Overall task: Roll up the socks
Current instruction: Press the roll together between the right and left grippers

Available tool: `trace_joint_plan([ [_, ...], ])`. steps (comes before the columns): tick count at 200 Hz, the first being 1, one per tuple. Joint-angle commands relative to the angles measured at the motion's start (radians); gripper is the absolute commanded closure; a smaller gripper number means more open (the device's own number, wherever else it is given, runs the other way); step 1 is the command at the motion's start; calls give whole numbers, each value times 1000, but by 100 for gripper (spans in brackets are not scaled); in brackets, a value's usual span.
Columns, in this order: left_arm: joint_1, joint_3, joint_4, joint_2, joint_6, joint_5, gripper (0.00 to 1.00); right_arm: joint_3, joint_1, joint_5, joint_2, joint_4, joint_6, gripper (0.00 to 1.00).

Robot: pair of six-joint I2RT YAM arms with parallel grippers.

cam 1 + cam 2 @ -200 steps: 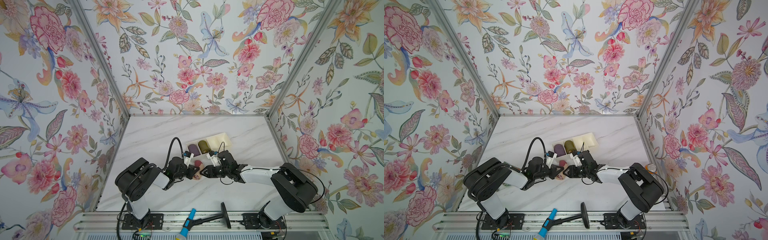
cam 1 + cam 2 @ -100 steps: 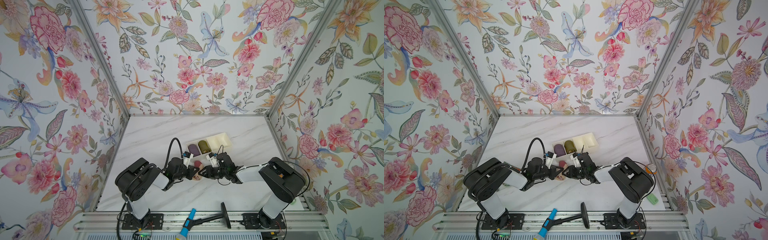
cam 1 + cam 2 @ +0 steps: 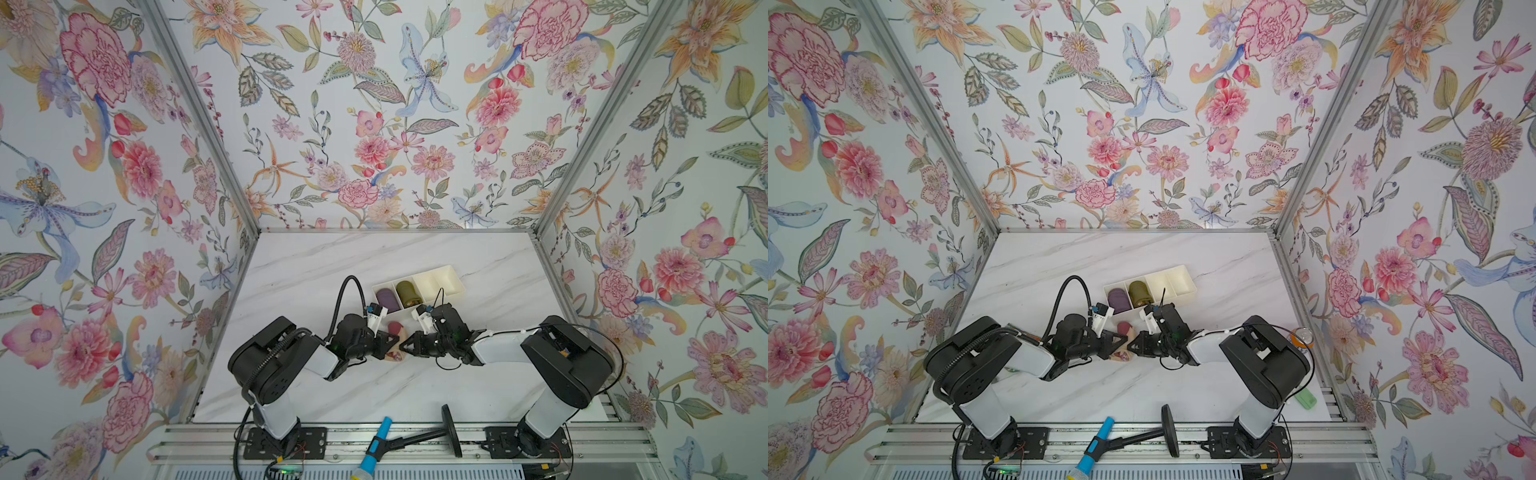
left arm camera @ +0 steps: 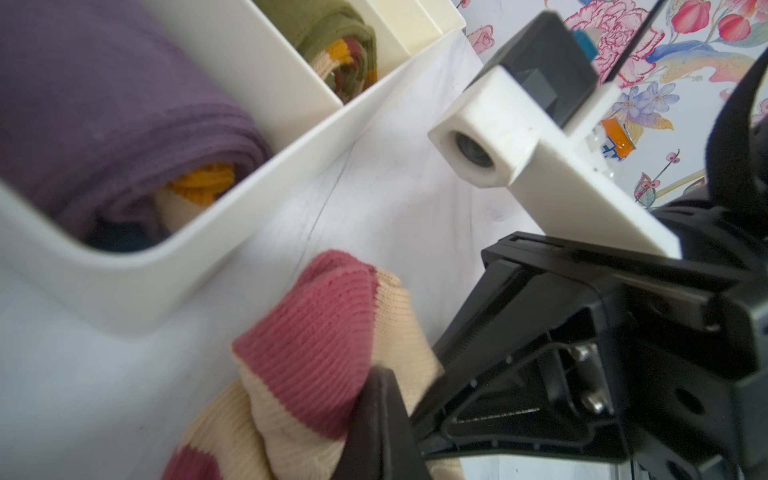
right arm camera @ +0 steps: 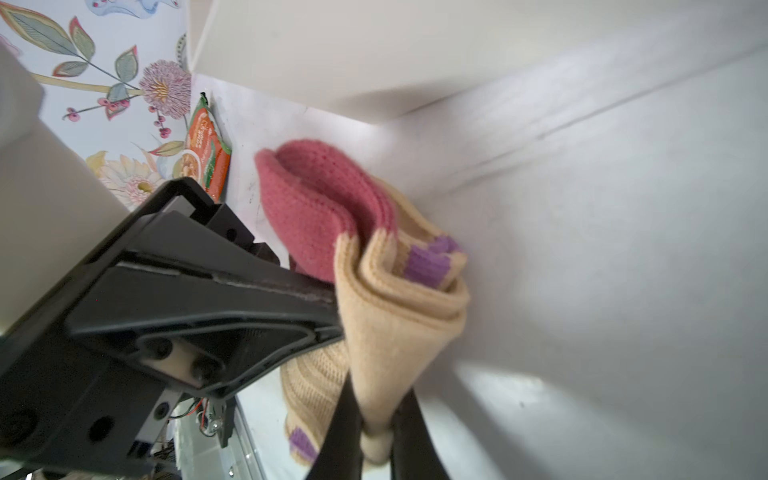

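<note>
At the left, the left gripper is squeezed fully closed with its tips buried in a tan fold of the socks, so I read it as pinching a layer. The socks sit in the middle of the table between the two claws, just in front of the tray. They are light, limp ribbed knit, with no stiffness and nothing to break. The layers will slide over each other and sag, though, so I'd grip at folded edges through several thicknesses rather than a single loose skin. At the right, the right gripper is clamped on a bunched tan fold, with cloth plainly between its fingers. Both top views bury the grips under the claw bodies, and only a maroon end and some tan parts of the socks show there. The right wrist view reveals both pinches and the purple stripes. The left wrist view instead shows the purple roll and the olive roll in the tray.
</note>
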Motion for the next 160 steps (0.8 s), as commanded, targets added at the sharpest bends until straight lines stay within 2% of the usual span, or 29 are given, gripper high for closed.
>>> trace_joint_plan([
  [1,-15,3,-257,5,54,-27,100,38,-6,94,-52,-205,-107,99],
  [43,-77,102,-438,-12,117,-90,100,109,-3,138,-89,-408,-213,99],
  [95,-121,201,-651,-24,184,-171,100,137,2,193,-135,-511,-252,99],
  [140,-145,226,-680,-17,189,-178,100,181,30,254,-147,-592,-275,99],
  [160,-153,229,-671,5,187,-175,100,191,36,253,-144,-598,-274,96],
])
